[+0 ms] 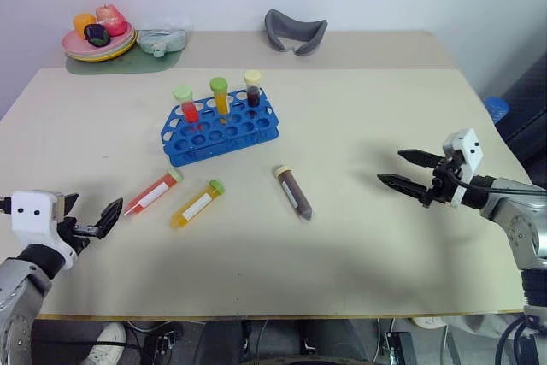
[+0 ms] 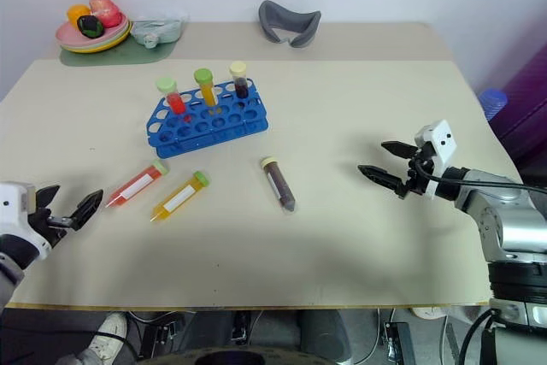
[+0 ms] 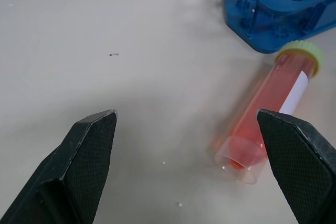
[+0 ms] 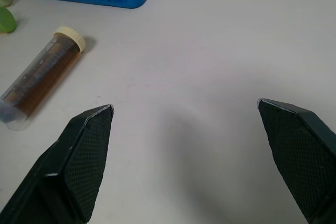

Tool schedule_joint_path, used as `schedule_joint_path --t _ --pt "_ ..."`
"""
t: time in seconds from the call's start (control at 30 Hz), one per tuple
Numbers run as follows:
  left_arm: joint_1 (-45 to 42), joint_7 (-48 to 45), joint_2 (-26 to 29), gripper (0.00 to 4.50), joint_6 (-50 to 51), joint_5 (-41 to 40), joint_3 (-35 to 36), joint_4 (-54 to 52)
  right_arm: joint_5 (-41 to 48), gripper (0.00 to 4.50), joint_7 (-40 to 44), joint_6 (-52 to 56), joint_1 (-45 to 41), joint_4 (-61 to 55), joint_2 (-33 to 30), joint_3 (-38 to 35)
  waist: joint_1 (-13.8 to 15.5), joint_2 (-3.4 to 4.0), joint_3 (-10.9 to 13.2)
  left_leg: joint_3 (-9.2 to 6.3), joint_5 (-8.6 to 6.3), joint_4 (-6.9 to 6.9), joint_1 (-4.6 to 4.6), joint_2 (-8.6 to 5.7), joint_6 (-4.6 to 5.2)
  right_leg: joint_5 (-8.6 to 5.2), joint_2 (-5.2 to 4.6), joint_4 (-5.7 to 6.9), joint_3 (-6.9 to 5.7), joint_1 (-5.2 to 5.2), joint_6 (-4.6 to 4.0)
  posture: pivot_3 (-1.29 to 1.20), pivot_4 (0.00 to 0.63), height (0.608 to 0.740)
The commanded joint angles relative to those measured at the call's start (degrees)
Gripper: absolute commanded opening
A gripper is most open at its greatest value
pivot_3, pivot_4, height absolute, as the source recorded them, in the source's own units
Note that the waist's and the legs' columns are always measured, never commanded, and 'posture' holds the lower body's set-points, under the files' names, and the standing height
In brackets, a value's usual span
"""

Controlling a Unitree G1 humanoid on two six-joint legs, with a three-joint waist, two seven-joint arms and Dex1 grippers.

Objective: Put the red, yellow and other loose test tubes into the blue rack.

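The blue rack [image 1: 220, 126] stands at the table's middle with a red, a yellow and a dark tube upright in it. Three loose tubes lie in front of it: a red one [image 1: 154, 191], a yellow one [image 1: 197, 203] and a brown one [image 1: 293, 191]. My left gripper [image 1: 92, 211] hovers open near the front left edge, a short way left of the red tube [image 3: 268, 108], which lies off its one finger. My right gripper [image 1: 391, 167] is open at the right, pointing toward the brown tube [image 4: 42, 85] with bare table between. Neither holds anything.
A plate [image 1: 77, 50] of toy fruit sits on a green mat at the far left corner, a pale green item [image 1: 161, 40] beside it. A grey curved object [image 1: 295, 32] lies at the far edge. A blue object [image 1: 496, 108] shows beyond the table's right side.
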Motion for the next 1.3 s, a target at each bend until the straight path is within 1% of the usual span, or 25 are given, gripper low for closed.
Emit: schedule_joint_path --t 0.03,0.23,0.47,0.53,0.63,0.73,0.8,0.9,0.97,1.03,1.07,1.13,1.23,1.3 --pt "0.0 0.3 -0.2 4.34 -1.2 -0.1 0.9 -1.8 0.3 4.5 0.2 -0.8 -0.7 -1.0 0.3 -0.6 0.0 0.0 0.0 0.0 0.0 0.0 0.0 0.0 0.0 0.0 0.0 0.0 0.0 0.0 0.0 0.0 0.15 0.735" --pt "-1.0 1.7 -1.4 4.34 -0.6 -0.2 -0.3 -2.7 0.3 4.5 -0.3 -0.3 0.2 -2.1 0.7 -0.6 0.0 0.0 0.0 0.0 0.0 0.01 0.0 0.0 0.0 0.0 0.0 0.0 0.0 0.01 0.0 0.0 0.15 0.735" --pt "-3.1 2.6 -1.8 4.34 0.1 -1.1 -0.6 -2.8 0.1 4.5 -3.2 1.8 1.2 -3.0 0.8 -1.2 0.1 0.0 0.0 0.0 0.0 0.02 0.0 0.0 0.0 0.0 0.0 0.01 0.0 0.02 0.0 0.0 0.15 0.735" --pt "-4.3 2.7 -2.1 4.34 0.5 -2.2 -0.7 -2.6 0.5 4.5 -4.5 2.2 1.3 -4.2 1.0 -1.9 0.1 0.0 0.0 0.0 0.0 0.02 0.0 -0.01 -0.01 0.0 0.0 0.0 0.0 0.02 0.0 0.0 0.15 0.735" --pt "-5.9 1.7 -1.2 4.34 0.7 -1.9 -2.6 -1.9 1.4 4.5 -5.9 3.2 1.6 -6.2 0.8 -2.8 0.0 0.0 0.0 0.0 0.0 0.02 0.0 0.0 -0.01 0.0 0.01 0.01 0.0 0.01 0.0 0.0 0.15 0.735" --pt "-8.0 0.0 -0.5 4.34 0.2 -2.4 -3.9 -0.7 1.4 4.5 -6.9 4.5 3.2 -10.6 -0.1 -2.9 0.2 -0.01 0.0 0.0 0.01 0.03 0.0 0.0 -0.01 0.0 0.04 0.01 0.0 0.01 0.0 0.0 0.15 0.735" --pt "-9.1 -2.8 0.7 4.34 -1.1 -2.2 -5.7 -0.9 3.4 4.5 -10.6 10.7 2.7 -16.2 -0.2 -3.3 0.1 0.0 0.0 -0.01 0.01 0.04 0.0 0.01 -0.01 0.0 0.06 0.01 0.0 0.02 0.0 0.0 0.15 0.735" --pt "-8.2 -9.7 3.5 4.34 -4.1 -1.1 -11.1 -4.4 8.3 4.5 -17.3 22.6 -0.1 -28.2 -0.8 -3.4 -0.1 0.02 0.0 -0.01 0.08 0.04 -0.02 0.02 -0.14 0.0 0.06 0.03 0.01 -0.01 0.0 0.0 0.15 0.735" --pt "-7.7 -13.4 4.7 4.34 -4.8 -2.3 -13.6 -6.5 11.2 4.5 -20.3 29.2 -3.2 -33.3 -0.6 -1.7 -0.2 0.05 0.0 0.0 0.18 0.02 -0.04 0.03 -0.33 0.0 0.06 0.03 0.03 -0.06 0.0 0.0 0.15 0.735" --pt "-7.7 -16.0 5.3 4.34 -5.2 -3.4 -16.3 -9.0 13.4 4.5 -24.1 35.3 -7.6 -36.0 1.6 1.3 -0.2 0.03 0.0 -0.02 0.18 0.0 -0.03 0.06 -0.32 0.0 0.07 0.02 0.03 -0.04 -0.01 0.0 0.15 0.735" --pt "-7.7 -17.3 5.6 4.34 -5.9 -3.2 -17.7 -10.0 14.6 4.5 -26.5 39.1 -9.9 -37.1 3.0 2.9 -0.2 0.02 0.0 -0.04 0.15 0.0 -0.03 0.06 -0.27 -0.01 0.07 0.02 0.03 -0.05 -0.01 0.0 0.15 0.735" --pt "-7.1 -19.7 6.5 4.34 -7.4 -1.8 -20.5 -10.8 15.8 4.5 -33.0 49.8 -15.5 -38.1 8.2 6.3 -0.3 0.03 0.0 -0.05 0.05 -0.01 -0.03 0.06 -0.1 -0.01 0.07 0.02 0.03 -0.05 -0.02 0.0 0.15 0.735" --pt "-5.8 -22.1 7.3 4.34 -10.9 1.0 -22.8 -8.7 13.4 4.5 -40.8 62.6 -21.6 -38.5 16.7 9.5 -0.4 0.09 0.0 -0.04 0.11 -0.01 -0.07 0.05 -0.2 -0.01 0.05 0.04 0.04 -0.12 -0.04 0.0 0.15 0.735" --pt "-5.2 -23.5 7.7 4.34 -13.5 2.7 -23.8 -7.3 11.0 4.5 -46.6 66.7 -24.4 -37.1 21.0 11.2 -0.2 0.1 0.0 -0.03 0.19 -0.02 -0.19 0.04 -0.34 -0.01 0.03 0.04 0.03 -0.23 -0.04 0.0 0.15 0.735"
